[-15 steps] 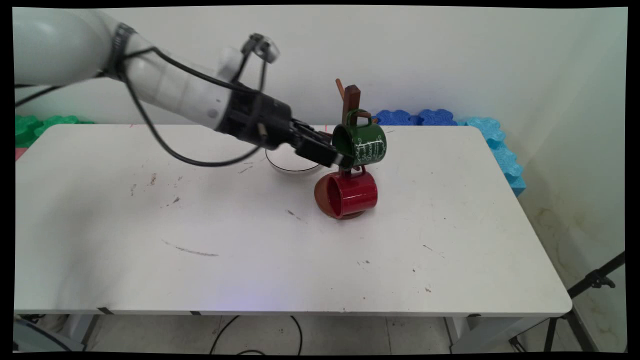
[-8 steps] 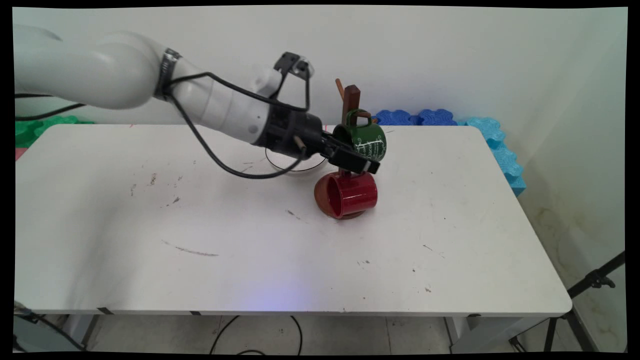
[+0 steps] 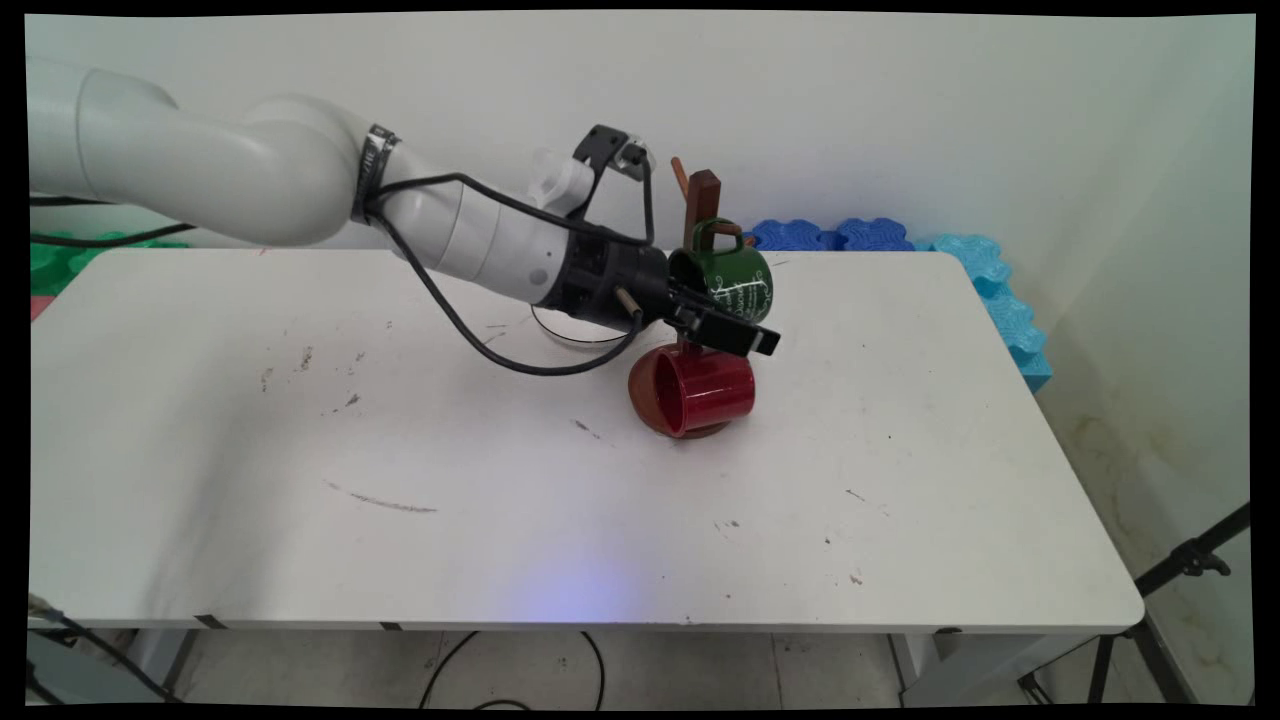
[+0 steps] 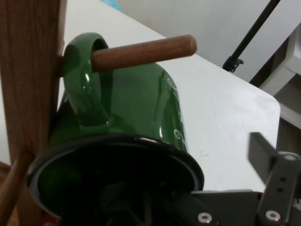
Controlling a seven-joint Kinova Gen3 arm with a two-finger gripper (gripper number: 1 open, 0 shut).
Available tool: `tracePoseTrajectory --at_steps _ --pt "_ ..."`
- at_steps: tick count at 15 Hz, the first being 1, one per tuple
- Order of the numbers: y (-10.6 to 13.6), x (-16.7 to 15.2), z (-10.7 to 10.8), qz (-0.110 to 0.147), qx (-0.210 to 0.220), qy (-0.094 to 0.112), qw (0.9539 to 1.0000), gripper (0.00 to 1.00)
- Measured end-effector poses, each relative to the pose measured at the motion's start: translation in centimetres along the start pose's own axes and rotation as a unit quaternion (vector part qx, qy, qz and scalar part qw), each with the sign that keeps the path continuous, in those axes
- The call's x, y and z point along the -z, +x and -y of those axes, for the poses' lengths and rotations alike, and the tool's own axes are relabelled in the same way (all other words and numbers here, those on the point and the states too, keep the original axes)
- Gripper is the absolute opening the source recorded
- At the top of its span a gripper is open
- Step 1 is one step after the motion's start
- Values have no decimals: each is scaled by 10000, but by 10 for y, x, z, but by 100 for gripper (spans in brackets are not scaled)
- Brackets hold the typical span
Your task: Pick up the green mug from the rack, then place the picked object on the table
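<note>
the white table [image 3: 900, 480] looks the same as a second ago, and the two mugs and the stand haven't shifted on it. what has moved is the arm [image 3: 300, 180]: it has swung in from the left and pushed on to the right, so the wrist now sits right up against the wooden mug stand [image 3: 703, 195]. the green mug [image 3: 745, 280] hangs where it did, its handle looped over a peg [image 4: 141, 52] of the stand, mouth turned toward the arm. the red mug [image 3: 705, 390] hangs just below it, low on the same stand, mouth facing the table's near left. a clear round dish [image 3: 575, 335] lies on the table behind the wrist, partly hidden by it. the gripper [image 3: 740, 335] was at the green mug's mouth a second ago; now its tip reaches along the mug's near underside, past the rim and just above the red mug. in the hand view the mug's dark mouth fills the lower frame and one finger [image 4: 275, 174] stands off to the side, apart from the mug's wall, so i read the jaws as spread and gripping nothing. the other finger i can't see; it may be lost in the dark of the mouth.
</note>
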Motion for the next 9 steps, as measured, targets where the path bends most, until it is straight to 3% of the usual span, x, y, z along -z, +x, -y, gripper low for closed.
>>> tracePoseTrajectory --at_steps 9 --pt "-5 -2 -2 -94 -41 -18 9999 0"
